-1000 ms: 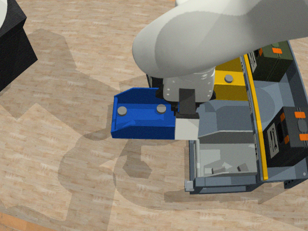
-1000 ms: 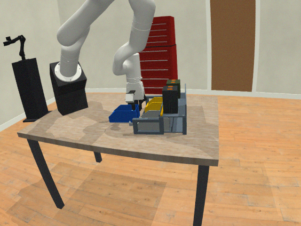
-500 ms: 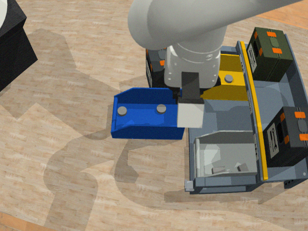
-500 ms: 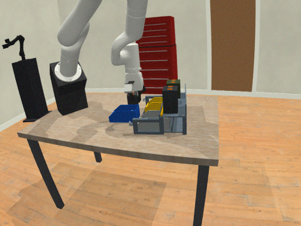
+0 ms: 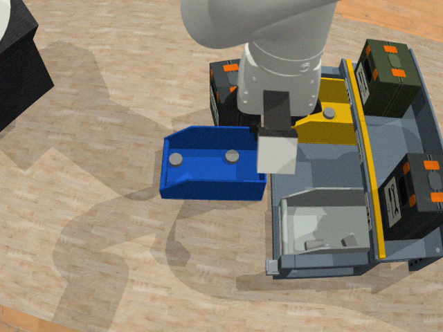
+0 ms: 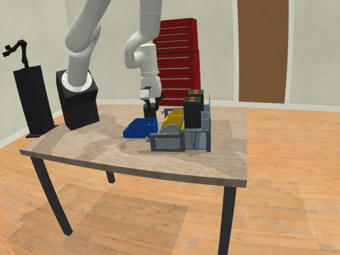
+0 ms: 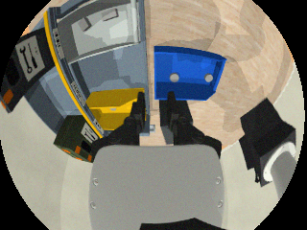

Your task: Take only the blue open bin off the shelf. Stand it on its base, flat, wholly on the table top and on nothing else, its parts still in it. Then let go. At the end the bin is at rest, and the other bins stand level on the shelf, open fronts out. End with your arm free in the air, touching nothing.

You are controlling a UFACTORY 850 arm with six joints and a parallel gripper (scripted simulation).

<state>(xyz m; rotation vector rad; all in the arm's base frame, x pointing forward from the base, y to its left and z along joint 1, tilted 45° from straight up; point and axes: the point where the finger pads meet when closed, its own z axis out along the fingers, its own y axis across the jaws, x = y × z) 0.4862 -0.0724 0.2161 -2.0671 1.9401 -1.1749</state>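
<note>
One blue bin sits flat on the table, just beside the shelf, open on top. It carries two grey round parts, one towards its low front, the other nearer the back. Two more bins are on the shelf's lower level: one yellow bin, in which one grey disc can be made out, and one grey bin with two small blocky pieces inside. Both have their low fronts facing the blue bin's side

Three carrying cases count up too: a green case and a charcoal case upright on the upper level, plus a third case standing on the table near the yellow bin

One gripper hangs above the table, its two fingers partly open, nothing gripped between them, clear of the blue bin

End effector: raised, shifted from beside the blue bin toward the yellow bin. Yellow bin, green case: less covered by the arm from above. Forearm: drawn back in top view.
</note>
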